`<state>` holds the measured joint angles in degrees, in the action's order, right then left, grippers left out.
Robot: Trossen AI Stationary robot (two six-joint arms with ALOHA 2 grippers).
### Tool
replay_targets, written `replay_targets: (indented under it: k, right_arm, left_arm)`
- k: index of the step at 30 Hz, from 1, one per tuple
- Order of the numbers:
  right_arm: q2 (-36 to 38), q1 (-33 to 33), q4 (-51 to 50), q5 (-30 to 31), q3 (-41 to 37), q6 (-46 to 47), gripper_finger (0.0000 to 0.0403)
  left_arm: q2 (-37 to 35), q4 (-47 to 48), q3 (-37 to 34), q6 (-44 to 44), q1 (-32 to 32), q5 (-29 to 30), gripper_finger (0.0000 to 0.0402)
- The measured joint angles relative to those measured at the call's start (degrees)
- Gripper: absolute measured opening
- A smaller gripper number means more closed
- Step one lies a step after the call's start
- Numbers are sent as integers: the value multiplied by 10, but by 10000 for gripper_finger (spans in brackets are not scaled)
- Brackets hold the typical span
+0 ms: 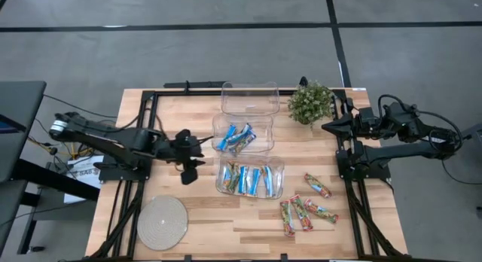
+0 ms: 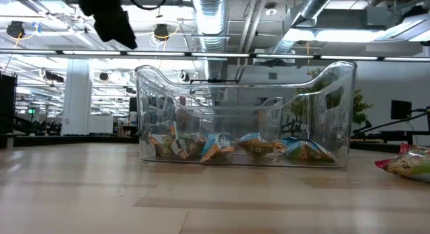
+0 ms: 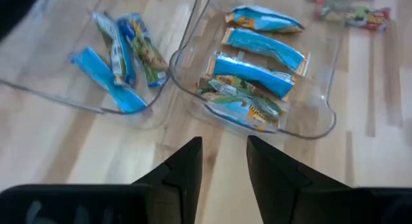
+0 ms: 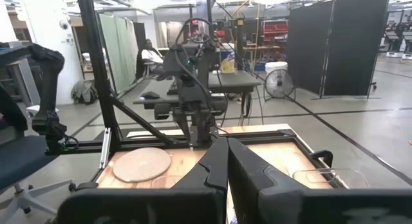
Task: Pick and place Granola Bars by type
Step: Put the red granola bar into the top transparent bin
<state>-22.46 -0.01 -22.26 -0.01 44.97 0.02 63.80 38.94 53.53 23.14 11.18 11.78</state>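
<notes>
We have the left gripper (image 1: 188, 172) hovering empty above the worktop (image 1: 226, 224), its fingers (image 3: 187, 169) a little apart with nothing between them. Just ahead of it sit two clear bins already holding Granola Bars. The near bin (image 1: 277, 188) carries a row of tan-brown-and-blue bars (image 3: 257, 76). The middle bin (image 1: 263, 123), beyond and to one side, has a few bright blue ones (image 3: 103, 79), though some of those wrappers look mixed from here and we cannot tell each kind for sure. A third bin (image 1: 250, 98) farther off looks empty.

Our right gripper (image 4: 226, 161) waits pulled back at the far right edge of the worktop, fingers pressed together, holding nothing.

So where do we stand? Two kinds seem largely sorted. What is left, as we judge it, is the red-green-orange group (image 1: 305, 209), four or so bars lying loose on the bare wood well past the near bin from the left gripper, and closer to the right arm. Those likely belong in the empty bin.

Also on the worktop are a small potted plant (image 1: 310, 102) and a round woven mat (image 1: 162, 222), neither in play.
</notes>
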Motion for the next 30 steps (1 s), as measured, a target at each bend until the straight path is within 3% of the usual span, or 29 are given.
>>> replay_targets:
  k: [7, 18, 25, 30]
  right_arm:
    - [0, 0, 0, 0, 0, 0, 0]
    - [0, 0, 0, 0, 0, 0, 0]
    - [0, 0, 0, 0, 0, 0, 0]
    - [0, 0, 0, 0, 0, 0, 0]
  left_arm:
    - [-95, -42, -90, -71, 26, 24, 114]
    - [-228, -255, -264, -124, 65, -7, 114]
    - [-306, -388, -367, -212, 72, -10, 114]
    - [-362, -419, -411, -230, 72, -10, 114]
